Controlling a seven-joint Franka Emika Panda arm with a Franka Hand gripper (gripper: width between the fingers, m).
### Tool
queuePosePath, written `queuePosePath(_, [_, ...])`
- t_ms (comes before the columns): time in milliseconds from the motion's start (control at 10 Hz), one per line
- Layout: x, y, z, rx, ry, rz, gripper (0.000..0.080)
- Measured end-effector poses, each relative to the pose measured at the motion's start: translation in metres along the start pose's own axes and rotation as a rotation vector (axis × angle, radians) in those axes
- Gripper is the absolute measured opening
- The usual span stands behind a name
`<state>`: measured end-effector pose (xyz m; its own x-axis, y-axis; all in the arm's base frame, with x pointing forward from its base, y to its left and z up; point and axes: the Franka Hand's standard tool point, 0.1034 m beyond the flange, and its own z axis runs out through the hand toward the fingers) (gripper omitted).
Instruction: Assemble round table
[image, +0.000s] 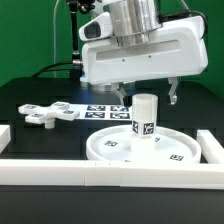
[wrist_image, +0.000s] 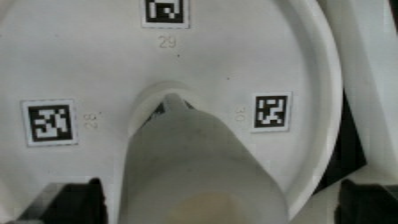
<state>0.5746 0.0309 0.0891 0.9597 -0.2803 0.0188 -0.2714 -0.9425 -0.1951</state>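
Observation:
The round disc (image: 120, 148) lies flat at the front of the table, its markers facing up. The short marked cylinder leg (image: 146, 120) stands upright on the disc's middle. My gripper (image: 148, 99) hangs straight above the leg, open, one finger on each side of the leg's top and clear of it. In the wrist view the leg (wrist_image: 214, 150) fills the middle, the disc (wrist_image: 107, 60) lies behind it, and the dark fingers (wrist_image: 71, 205) show at the two lower corners around my gripper (wrist_image: 217, 208). The cross-shaped foot piece (image: 50, 113) lies on the black table at the exterior view's left.
The marker board (image: 103, 107) lies flat behind the disc. White border rails run along the front (image: 110, 172), the exterior view's left (image: 6, 134) and the exterior view's right (image: 211, 148). A green wall stands behind.

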Motion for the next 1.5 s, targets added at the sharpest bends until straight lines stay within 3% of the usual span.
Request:
queuePosePath(400, [0.01, 0.002, -0.004, -0.035, 0.063, -0.393, 0.0649])
queuePosePath(900, [0.009, 0.007, -0.002, -0.051, 0.049, -0.72, 0.0649])
queuePosePath(1100, [0.005, 0.006, 0.001, -0.086, 0.049, -0.928, 0.0649])
queuePosePath(1500, [-0.005, 0.002, 0.007, -0.126, 0.012, -1.207, 0.0649])
